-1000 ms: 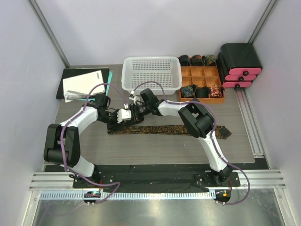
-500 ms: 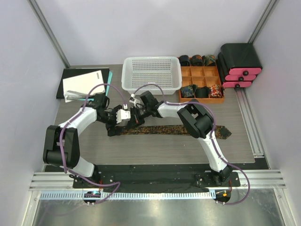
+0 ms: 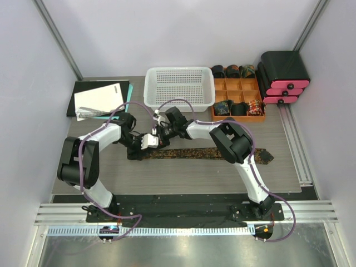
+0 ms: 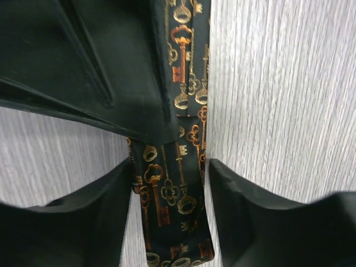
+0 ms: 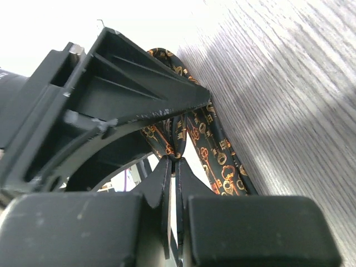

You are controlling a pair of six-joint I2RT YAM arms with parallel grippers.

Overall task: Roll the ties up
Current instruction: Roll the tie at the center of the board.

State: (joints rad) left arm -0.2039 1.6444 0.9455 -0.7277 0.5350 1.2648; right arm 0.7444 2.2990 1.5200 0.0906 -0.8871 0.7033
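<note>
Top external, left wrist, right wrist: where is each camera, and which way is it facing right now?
Top external: above and behind the arms, looking down on the table; both arms show, bases at the bottom.
Left wrist: on the left claw, looking straight down at the tie; its two fingers flank it.
Right wrist: on the right claw, looking low along the table; its fingers are pinched on a fold of tie.
Shared: both wrist views show the key-patterned tie.

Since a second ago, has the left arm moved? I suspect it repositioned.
Yes. The left arm has swung right: its wrist now sits farther from the notebook.
</note>
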